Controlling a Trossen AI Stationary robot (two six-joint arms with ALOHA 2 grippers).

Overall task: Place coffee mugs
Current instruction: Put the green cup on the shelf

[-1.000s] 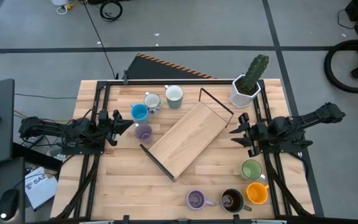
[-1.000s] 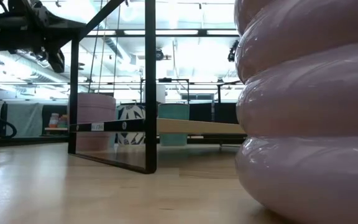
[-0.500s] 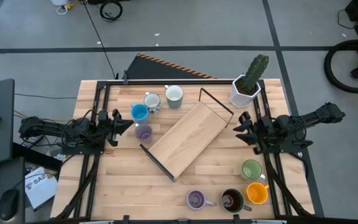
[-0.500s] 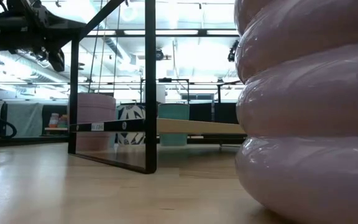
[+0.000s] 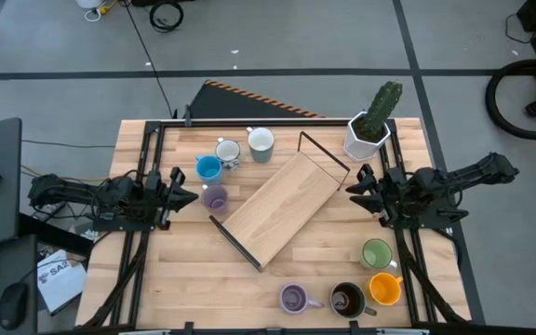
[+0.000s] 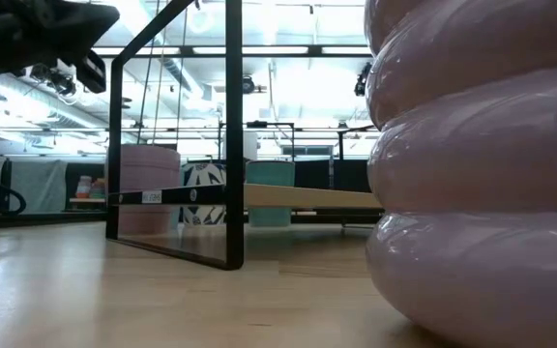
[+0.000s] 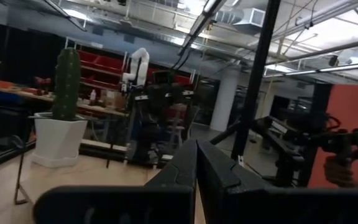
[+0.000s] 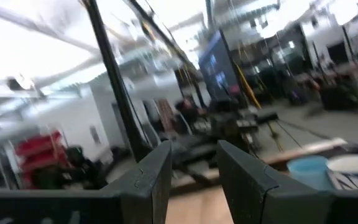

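Wooden rack (image 5: 280,207) lies angled at frame center, cactus pot (image 5: 368,137) up at its upper right.

The wooden table (image 5: 184,270) carries a tilted wooden tray (image 5: 277,207) at its centre, a potted cactus (image 5: 372,126), four mugs (image 5: 234,151) near the far-left, four mugs (image 5: 347,288) front-right.

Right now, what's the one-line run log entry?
left gripper: shut, beside lavender mug | right gripper: open, by wooden rack | nothing held
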